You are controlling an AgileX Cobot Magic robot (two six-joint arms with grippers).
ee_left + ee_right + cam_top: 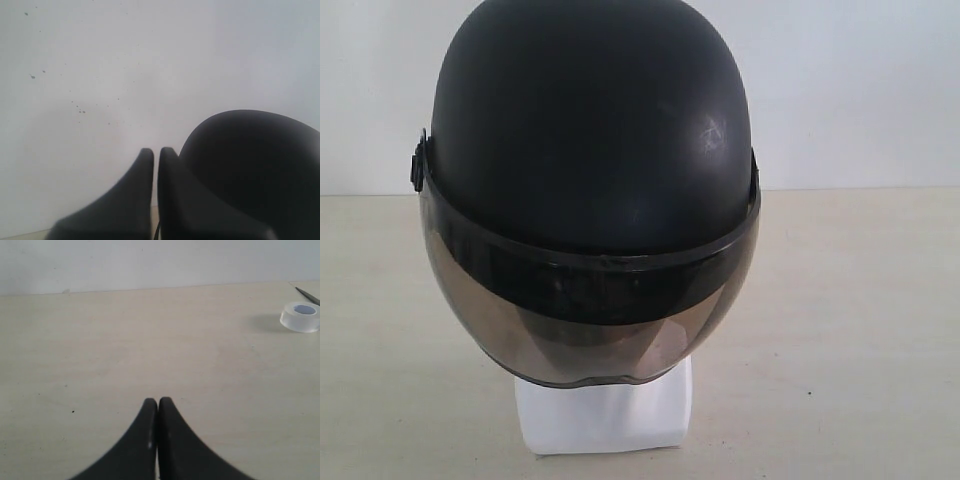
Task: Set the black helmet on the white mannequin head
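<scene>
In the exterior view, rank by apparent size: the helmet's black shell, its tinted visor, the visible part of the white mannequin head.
1. black shell
2. tinted visor
3. white mannequin head, clearly smallest: only its base shows under the visor.

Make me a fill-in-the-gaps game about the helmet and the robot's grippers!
1. The black helmet sits on the ____ mannequin head.
2. The left gripper and the right gripper are both ____.
3. A clear roll of ____ lies on the table.

Missing words: white; shut; tape.
</scene>
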